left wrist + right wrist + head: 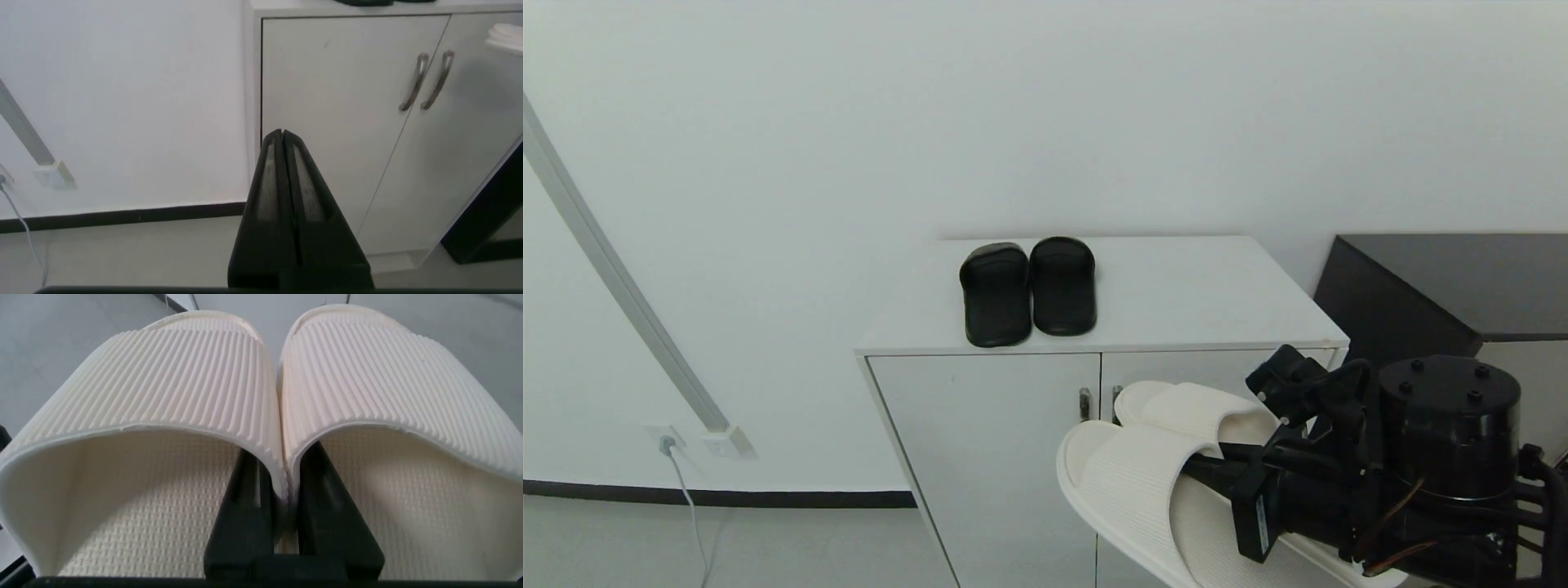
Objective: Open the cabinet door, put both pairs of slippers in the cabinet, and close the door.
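A white cabinet (1160, 310) stands against the wall with both doors closed; its two metal handles (427, 80) meet at the middle. A pair of black slippers (1027, 290) rests on the cabinet top, toward its left side. My right gripper (280, 486) is shut on a pair of white ribbed slippers (1160, 457), pinching the two inner strap edges together, and holds them in front of the right door. My left gripper (282, 139) is shut with nothing in it, low and left of the cabinet, pointing at the left door (343, 114).
A dark cabinet (1445, 286) stands right of the white one. A wall socket with a plugged cable (668, 445) and a slanted wall conduit (613, 278) lie at the left. Grey floor (727, 547) runs in front of the wall.
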`<state>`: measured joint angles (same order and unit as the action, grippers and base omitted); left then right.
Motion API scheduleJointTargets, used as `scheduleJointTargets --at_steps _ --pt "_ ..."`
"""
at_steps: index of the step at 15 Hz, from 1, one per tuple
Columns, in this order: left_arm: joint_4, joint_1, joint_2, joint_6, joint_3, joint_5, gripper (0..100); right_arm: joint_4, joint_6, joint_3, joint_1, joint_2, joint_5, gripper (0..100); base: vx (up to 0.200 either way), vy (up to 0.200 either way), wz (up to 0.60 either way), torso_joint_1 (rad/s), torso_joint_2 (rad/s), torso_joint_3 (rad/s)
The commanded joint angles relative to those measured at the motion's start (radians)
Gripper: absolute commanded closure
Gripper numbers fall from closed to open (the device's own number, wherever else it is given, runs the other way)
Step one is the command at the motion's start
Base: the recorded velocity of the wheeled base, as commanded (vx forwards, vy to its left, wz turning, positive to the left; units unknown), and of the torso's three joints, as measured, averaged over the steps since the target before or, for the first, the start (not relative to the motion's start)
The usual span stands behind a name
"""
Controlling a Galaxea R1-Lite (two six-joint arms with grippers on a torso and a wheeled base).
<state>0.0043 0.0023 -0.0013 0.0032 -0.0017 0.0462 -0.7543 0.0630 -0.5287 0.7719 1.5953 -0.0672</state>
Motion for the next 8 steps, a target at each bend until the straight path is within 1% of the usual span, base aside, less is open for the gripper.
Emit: scheduleJointTargets --at_steps 1,8 --pt "0.0 0.001 0.001 0.0 0.0 0.0 100 0.0 0.0 0.001 0.0 0.002 0.0 100 0.0 0.0 0.0 -0.212 0.53 0.325" --pt "-0.001 0.001 0.001 0.0 0.0 0.0 100 0.0 0.0 0.003 0.0 0.002 0.0 100 0.0 0.0 0.0 -0.19 0.51 0.324"
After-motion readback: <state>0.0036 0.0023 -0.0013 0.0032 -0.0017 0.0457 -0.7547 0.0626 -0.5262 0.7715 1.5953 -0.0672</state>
